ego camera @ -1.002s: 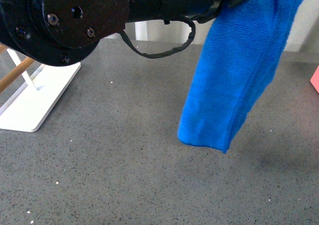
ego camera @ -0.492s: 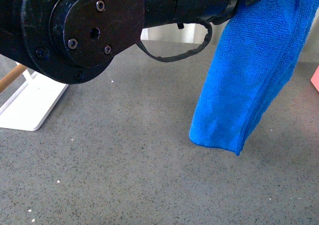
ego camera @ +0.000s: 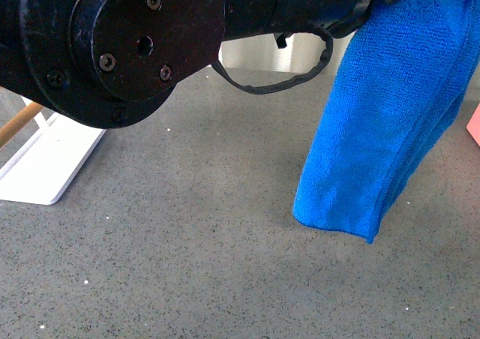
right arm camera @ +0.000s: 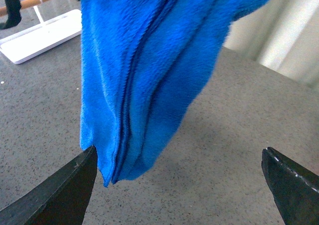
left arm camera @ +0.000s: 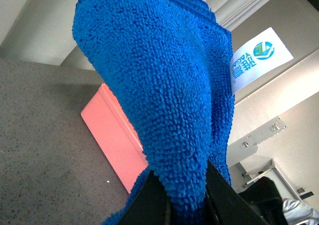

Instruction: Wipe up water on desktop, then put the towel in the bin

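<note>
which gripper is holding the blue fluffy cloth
The left gripper: its jaws are clamped on the bright blue fluffy microfibre towel. The right gripper is wide open, holding nothing.

One printed tag is showing on the towel.
In the left wrist view, a white tag [left arm camera: 259,60] is sticking out from the towel's [left arm camera: 159,95] edge at about 2 o'clock in the frame. It is carrying a round blue-green logo [left arm camera: 262,50] and teal lettering lying sideways: two Chinese characters over small Latin letters that are seeming to read "YAGAO".
</note>
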### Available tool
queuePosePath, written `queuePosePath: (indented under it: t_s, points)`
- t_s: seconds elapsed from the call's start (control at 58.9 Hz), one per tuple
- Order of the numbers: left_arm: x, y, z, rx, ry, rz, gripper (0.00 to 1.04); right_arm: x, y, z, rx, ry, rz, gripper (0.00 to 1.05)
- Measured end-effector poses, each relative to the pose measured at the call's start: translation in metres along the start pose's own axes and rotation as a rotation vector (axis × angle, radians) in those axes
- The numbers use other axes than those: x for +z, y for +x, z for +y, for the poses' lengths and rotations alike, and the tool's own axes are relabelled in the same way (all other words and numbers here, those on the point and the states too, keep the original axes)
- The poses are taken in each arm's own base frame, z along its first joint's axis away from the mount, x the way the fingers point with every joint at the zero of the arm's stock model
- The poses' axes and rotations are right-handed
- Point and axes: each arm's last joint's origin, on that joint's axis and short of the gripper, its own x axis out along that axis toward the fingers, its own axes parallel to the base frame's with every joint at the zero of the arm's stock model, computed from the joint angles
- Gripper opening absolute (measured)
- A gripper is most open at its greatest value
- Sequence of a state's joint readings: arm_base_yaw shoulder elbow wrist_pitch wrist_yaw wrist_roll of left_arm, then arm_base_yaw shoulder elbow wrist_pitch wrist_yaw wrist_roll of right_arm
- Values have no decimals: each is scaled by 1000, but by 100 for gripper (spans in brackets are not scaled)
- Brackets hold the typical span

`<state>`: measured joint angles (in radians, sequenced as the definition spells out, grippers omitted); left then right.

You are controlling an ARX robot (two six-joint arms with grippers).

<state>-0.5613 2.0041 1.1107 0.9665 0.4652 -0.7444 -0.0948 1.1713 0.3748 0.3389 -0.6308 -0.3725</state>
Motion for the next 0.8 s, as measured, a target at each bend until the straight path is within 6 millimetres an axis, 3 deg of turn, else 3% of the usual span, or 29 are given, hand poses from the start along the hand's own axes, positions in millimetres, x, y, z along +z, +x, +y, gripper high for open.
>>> queuePosePath:
  t_s: [0.39, 0.798]
  points:
    - [0, 2, -5, -26, -43, 0, 6, -17, 32, -1, 32, -42, 27, 98]
    - [-5, 5, -19, -59, -62, 14, 6, 7, 59, -14, 49, -66, -60, 98]
